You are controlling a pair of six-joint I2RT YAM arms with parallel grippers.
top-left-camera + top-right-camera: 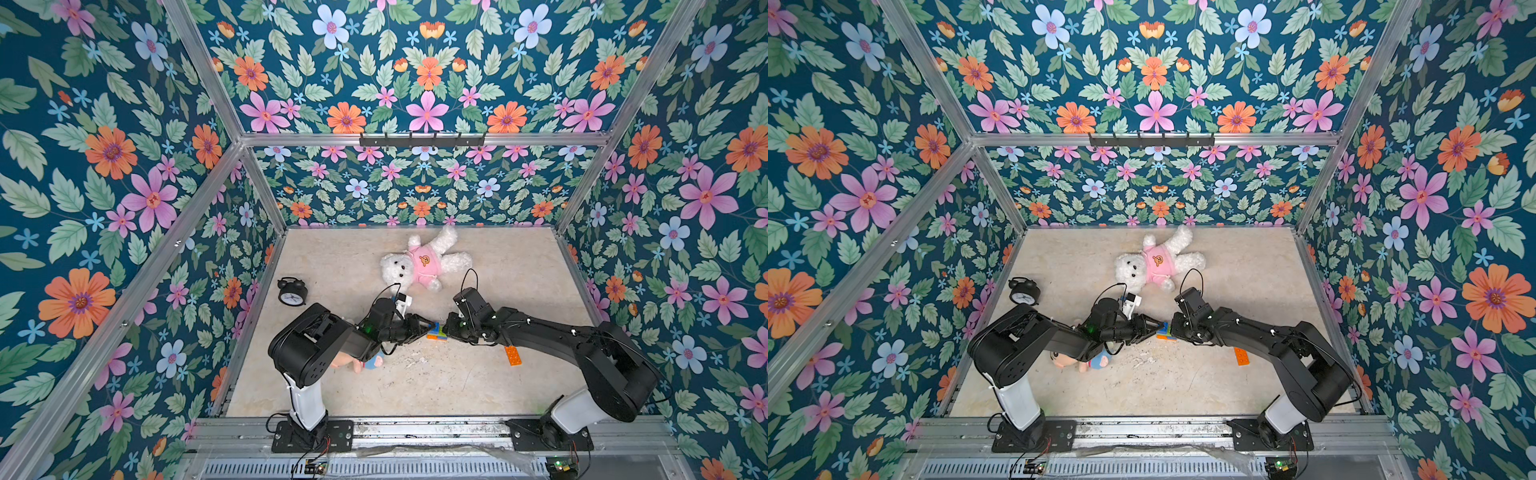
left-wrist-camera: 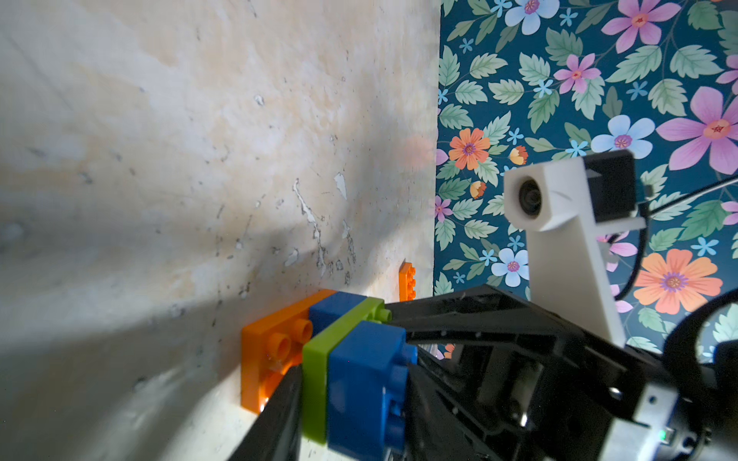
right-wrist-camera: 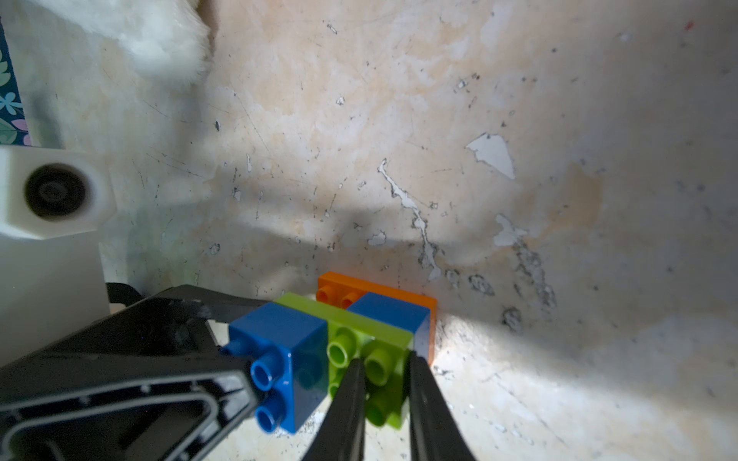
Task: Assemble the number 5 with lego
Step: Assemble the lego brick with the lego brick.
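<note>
We see a pale table (image 1: 498,395) with two big black arms on it. The left arm (image 1: 316,345) bends at its elbow and reaches low toward the middle. The right arm (image 1: 582,340) does the same from its own side, so the two tips meet.

A white teddy (image 1: 424,262) in a pink shirt lies face up behind them. A black clock (image 1: 292,293) sits at the left side of the table. A little doll (image 1: 370,362) lies partly under the left arm.

Between the two tips is the lego block (image 1: 436,333). It lies on its side on the table: orange, blue, green, blue.

The right pincer (image 3: 383,367) is clenched on the green brick (image 3: 359,323). The left pincer (image 1: 426,325) touches the end blue brick (image 3: 279,339), but we cannot tell if it squeezes it.

One loose orange brick (image 1: 513,355) lies flat just beside the right arm.
</note>
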